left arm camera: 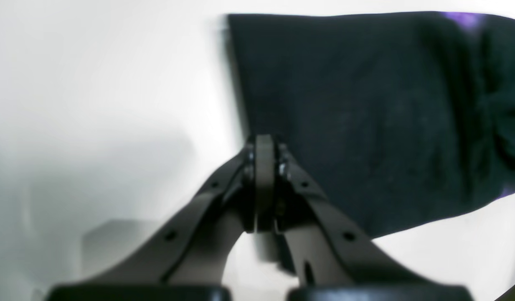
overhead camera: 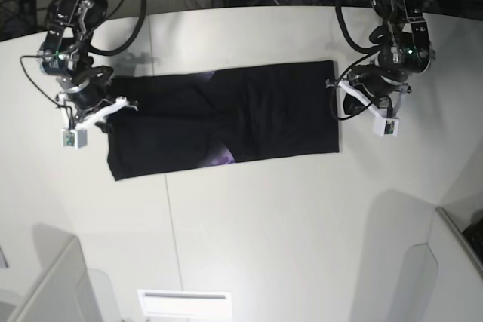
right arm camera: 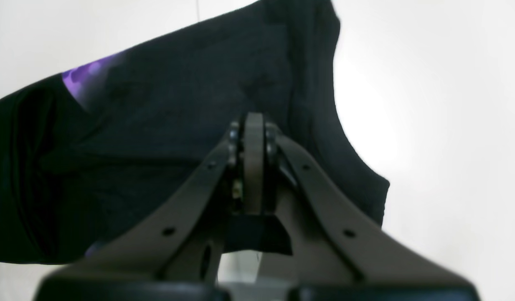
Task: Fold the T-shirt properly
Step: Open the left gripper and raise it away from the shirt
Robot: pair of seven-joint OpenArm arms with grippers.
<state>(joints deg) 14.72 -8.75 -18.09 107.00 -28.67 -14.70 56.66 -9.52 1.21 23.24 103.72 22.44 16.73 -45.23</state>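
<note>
**Q:** Gripper on the left of the base view, what is it doing?

**A:** That is the right gripper [overhead camera: 113, 108], at the left end of the T-shirt [overhead camera: 226, 118]. From overhead its tips are too small to read. In the right wrist view the right gripper [right arm camera: 254, 125] has its fingers [right arm camera: 254, 167] pressed flat together. A small dark flap shows just beneath them, but whether cloth is pinched between them cannot be told.

**Q:** Where is the shirt?

**A:** It lies folded into a long black band across the white table [overhead camera: 264, 216], running from one arm to the other. A sliver of purple print peeks out along the lower edge near the middle, and a fainter one at the top edge. Most of the print is hidden. The right wrist view shows the T-shirt [right arm camera: 157, 117] with a purple patch at the upper left; its left part is cut off by the frame.

**Q:** And the right side?

**A:** The left gripper [overhead camera: 338, 97] sits at the band's right end. The left wrist view is blurred, but the left gripper [left arm camera: 264, 144] has its fingers [left arm camera: 264, 184] closed together at the straight edge of the T-shirt [left arm camera: 366, 117]. Whether it holds any cloth is unclear. A dark scrap shows below the fingers, too soft to identify.
</note>
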